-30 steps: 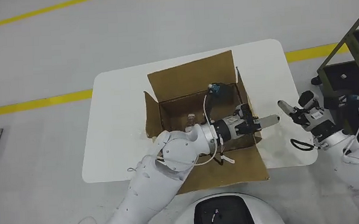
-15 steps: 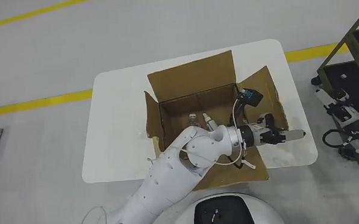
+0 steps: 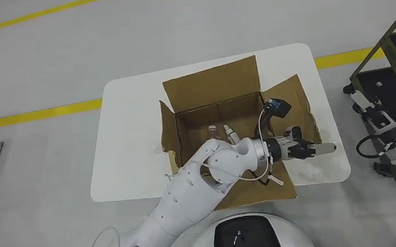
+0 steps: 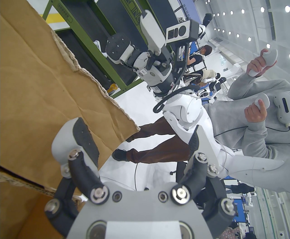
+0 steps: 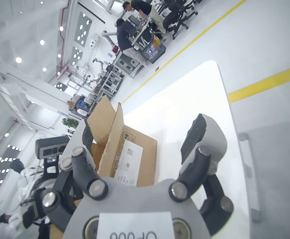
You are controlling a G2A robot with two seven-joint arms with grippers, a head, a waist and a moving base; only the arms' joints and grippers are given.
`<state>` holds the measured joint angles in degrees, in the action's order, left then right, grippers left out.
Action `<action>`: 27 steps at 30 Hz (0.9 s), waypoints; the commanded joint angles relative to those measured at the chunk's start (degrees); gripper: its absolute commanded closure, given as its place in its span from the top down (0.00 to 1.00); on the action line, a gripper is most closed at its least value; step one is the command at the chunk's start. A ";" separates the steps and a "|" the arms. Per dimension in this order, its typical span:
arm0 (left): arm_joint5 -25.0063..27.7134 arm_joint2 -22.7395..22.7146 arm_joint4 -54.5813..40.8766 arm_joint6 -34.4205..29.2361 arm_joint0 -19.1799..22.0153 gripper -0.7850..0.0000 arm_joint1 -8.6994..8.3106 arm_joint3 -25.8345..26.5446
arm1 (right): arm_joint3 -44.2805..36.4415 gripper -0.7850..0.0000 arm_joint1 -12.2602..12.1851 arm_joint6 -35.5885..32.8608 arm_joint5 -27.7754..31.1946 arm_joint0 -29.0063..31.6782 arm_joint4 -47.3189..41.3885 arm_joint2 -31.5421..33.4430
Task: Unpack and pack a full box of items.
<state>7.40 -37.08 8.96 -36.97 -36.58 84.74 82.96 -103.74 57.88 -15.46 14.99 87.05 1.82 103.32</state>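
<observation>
An open cardboard box [image 3: 213, 89] stands in the middle of the white table [image 3: 132, 133], all its flaps folded outward. Two small bottles [image 3: 219, 130] stand inside near its back wall. My left arm reaches across the box's front, and its gripper [image 3: 324, 148] hangs open and empty over the table just past the right flap [image 3: 291, 98]. The left wrist view shows that gripper [image 4: 138, 138] beside the flap's torn edge [image 4: 68, 90]. My right gripper [image 5: 142, 133] is open and empty, off the table's right edge [image 3: 365, 104], facing the box [image 5: 133, 154].
A green metal rack [image 3: 381, 56] stands right of the table, close to the right arm. Bare table lies left of the box and along its right edge [image 5: 192, 97]. Yellow floor lines [image 3: 44, 113] run behind.
My left gripper has swung right from over the box to beyond its right side, and the right flap now lies folded outward. The right arm has drawn back off the table.
</observation>
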 commanded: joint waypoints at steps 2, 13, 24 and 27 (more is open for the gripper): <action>-0.39 -0.49 -0.74 -0.26 -0.30 1.00 0.15 -0.20 | 0.44 0.84 -0.02 -3.24 -1.57 -1.74 -3.60 -0.34; -0.30 -1.30 0.32 -1.43 -0.71 1.00 0.63 -0.37 | 0.92 0.02 0.03 -11.28 -4.28 -6.43 -2.96 -6.21; 0.06 -1.77 0.87 -2.38 -1.48 1.00 1.10 -0.55 | 0.80 0.13 0.21 -13.32 -3.84 -7.44 -1.41 -8.96; 0.17 -1.93 1.05 -2.64 -1.58 1.00 1.22 -0.67 | 1.06 0.16 0.21 -13.28 -3.95 -7.55 0.01 -9.23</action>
<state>7.50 -38.97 9.99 -39.53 -38.12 85.93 82.33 -102.76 58.10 -28.79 11.14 79.52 1.45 94.13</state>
